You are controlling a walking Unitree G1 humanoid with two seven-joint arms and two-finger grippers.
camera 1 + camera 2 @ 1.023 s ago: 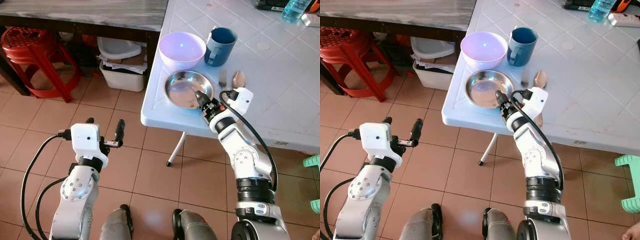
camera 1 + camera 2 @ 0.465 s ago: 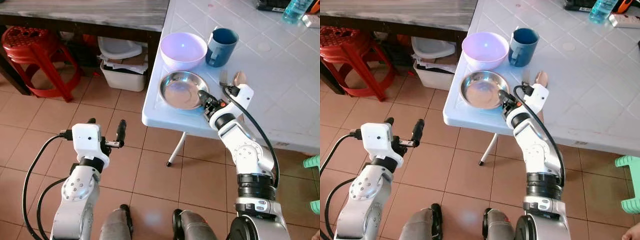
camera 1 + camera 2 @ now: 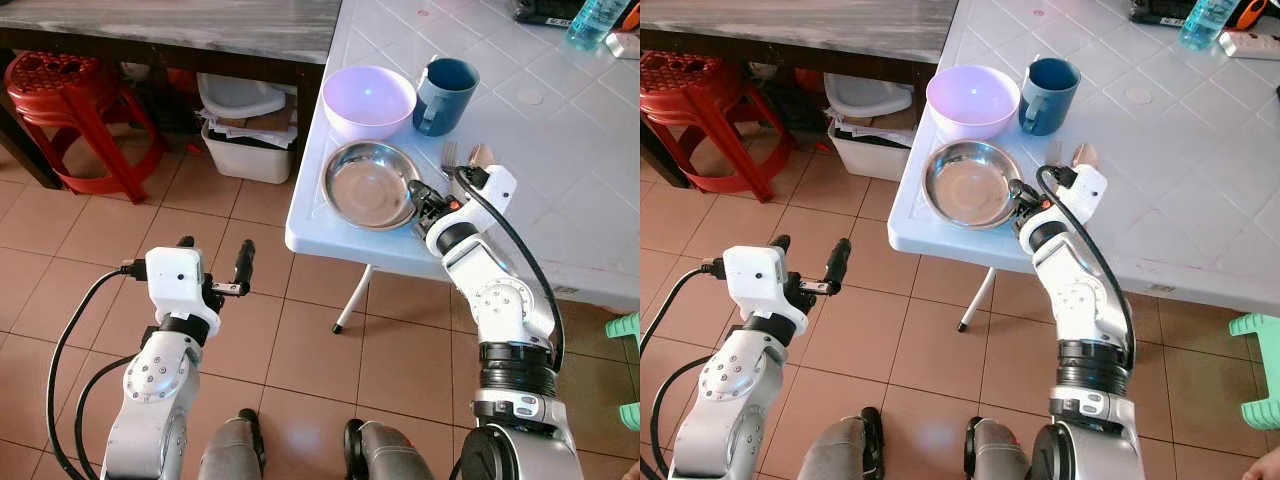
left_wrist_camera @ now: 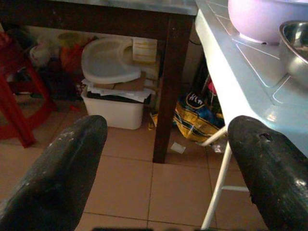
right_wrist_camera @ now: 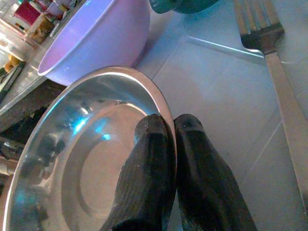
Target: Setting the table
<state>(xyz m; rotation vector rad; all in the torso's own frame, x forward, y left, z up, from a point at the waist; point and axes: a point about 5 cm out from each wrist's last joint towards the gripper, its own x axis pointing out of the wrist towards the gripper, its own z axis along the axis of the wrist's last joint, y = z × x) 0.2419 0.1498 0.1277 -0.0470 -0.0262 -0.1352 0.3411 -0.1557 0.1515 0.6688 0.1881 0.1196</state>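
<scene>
The right gripper [image 5: 166, 144] pinches the steel plate's [image 3: 368, 184] right rim, plate lying to its left; the left gripper [image 3: 212, 268], spread wide, hangs well apart over the floor.

Red stool [image 3: 60, 95], white bin [image 3: 245, 150], water bottle [image 3: 592, 20].

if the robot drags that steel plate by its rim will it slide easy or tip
Probably slides easily: the steel plate looks thin, shiny and rigid on a smooth white table. With the right gripper pinching only one edge, it may tilt if lifted. It sits near the table's edge, so a slip could drop it.
</scene>
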